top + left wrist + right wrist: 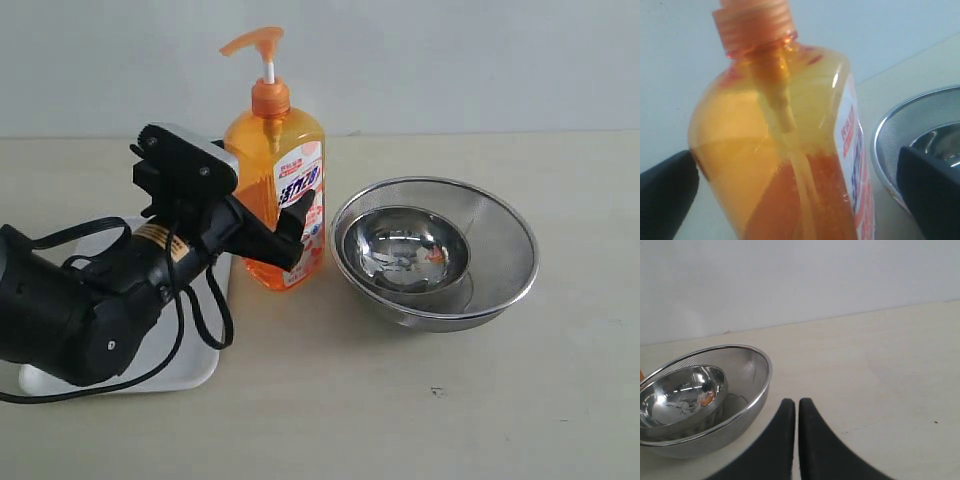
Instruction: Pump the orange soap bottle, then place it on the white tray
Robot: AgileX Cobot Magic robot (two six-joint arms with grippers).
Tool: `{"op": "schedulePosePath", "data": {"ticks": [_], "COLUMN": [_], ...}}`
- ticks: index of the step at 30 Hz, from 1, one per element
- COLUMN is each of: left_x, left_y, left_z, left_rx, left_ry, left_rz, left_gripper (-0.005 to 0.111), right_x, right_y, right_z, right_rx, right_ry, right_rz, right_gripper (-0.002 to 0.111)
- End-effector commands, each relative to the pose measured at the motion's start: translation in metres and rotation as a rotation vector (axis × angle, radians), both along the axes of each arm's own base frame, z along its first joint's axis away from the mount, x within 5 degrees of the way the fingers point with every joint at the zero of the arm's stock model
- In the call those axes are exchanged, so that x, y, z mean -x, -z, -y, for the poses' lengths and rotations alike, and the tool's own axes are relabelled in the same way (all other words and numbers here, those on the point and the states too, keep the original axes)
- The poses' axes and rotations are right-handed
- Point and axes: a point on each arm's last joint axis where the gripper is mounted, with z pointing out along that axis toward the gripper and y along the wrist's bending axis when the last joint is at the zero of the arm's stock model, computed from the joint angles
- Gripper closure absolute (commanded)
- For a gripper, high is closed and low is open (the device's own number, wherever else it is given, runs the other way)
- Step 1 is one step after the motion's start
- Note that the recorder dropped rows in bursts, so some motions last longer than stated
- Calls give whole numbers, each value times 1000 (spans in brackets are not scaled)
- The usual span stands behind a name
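Has the left gripper [283, 228] spread wide to either side of the orange soap bottle [262, 165], partway up its body, not clamped. From the left wrist, shows one black finger [667, 192] close against the bottle's side, contact hard to tell, and the other [932, 192] clearly apart from it, in front of the mesh strainer [890, 135]. Also shows there the dip tube [782, 112] and a liquid line partway up the body, detail lost in the exterior view. From the exterior alone, shows the bottle upright on the worktop [400, 400], pump head [255, 42] raised on its white stem, label toward the camera. Places it between the white tray [195, 365] and the strainer, just beside the tray and not on it, with the left arm [90, 300] lying across the tray. Has the right gripper [796, 407] pressed shut on nothing, fingertips together over bare worktop, near the strainer with a steel bowl [685, 390] nested inside. Appears only in its own wrist view.
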Motion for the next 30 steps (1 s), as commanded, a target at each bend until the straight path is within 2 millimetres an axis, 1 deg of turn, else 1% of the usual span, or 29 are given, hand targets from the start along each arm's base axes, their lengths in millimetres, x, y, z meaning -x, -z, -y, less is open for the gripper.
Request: {"op": "schedulePosePath", "data": {"ticks": [1, 9, 17, 24, 30], "left_x": [2, 9, 10, 8, 7], "left_y": [2, 8, 9, 5, 2], "left_z": [6, 8, 8, 7, 7], "left_rx": [35, 14, 12, 86, 97], "left_ry": [61, 130, 134, 106, 103], "left_rz": [-35, -74, -81, -71, -41], "left_gripper": [0, 0, 0, 0, 0], "right_x": [0, 0, 0, 0, 0], "right_y": [-1, -1, -1, -1, -1], "right_z": [0, 0, 0, 0, 0], "right_rx": [3, 3, 3, 3, 3], "right_ry": [-3, -3, -3, -3, -3], "right_rz": [14, 14, 14, 14, 14], "right_gripper": [108, 108, 108, 108, 108]}}
